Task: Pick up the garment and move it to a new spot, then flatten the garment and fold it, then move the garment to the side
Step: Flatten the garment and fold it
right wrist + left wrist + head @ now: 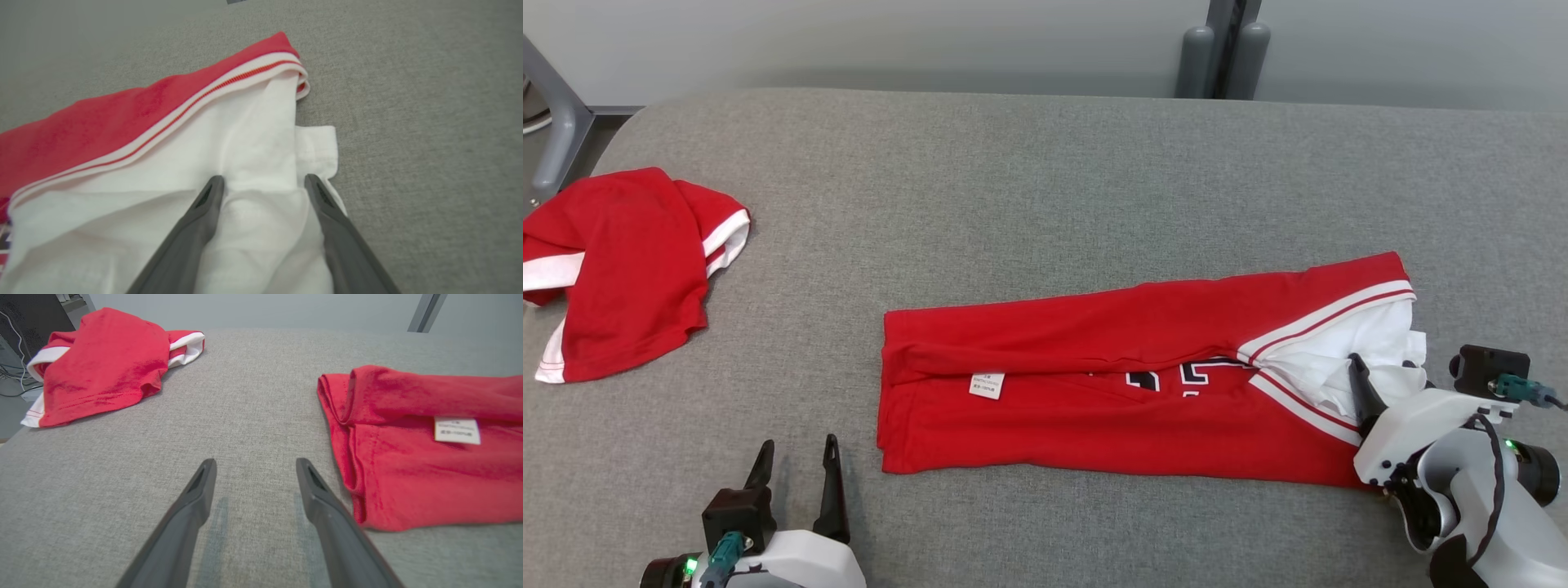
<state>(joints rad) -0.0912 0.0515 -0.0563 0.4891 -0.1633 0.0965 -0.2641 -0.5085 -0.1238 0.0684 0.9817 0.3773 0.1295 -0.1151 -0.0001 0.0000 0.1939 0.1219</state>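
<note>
Across the right half of the grey counter (1045, 180), the garment (1111, 400) folded lengthwise into a long red band, with a white label (987, 385) face up near its left end and white lining (253, 134) with striped trim spilling out at its right end. Spread wide over bare counter just beside that left end, gripping nothing: the left end effector (255, 461). Likewise parted, fingers laid over the white lining without pinching it: the right end effector (263, 179); well apart at the counter's far left edge, a second red garment (629, 269) in a loose heap.
</note>
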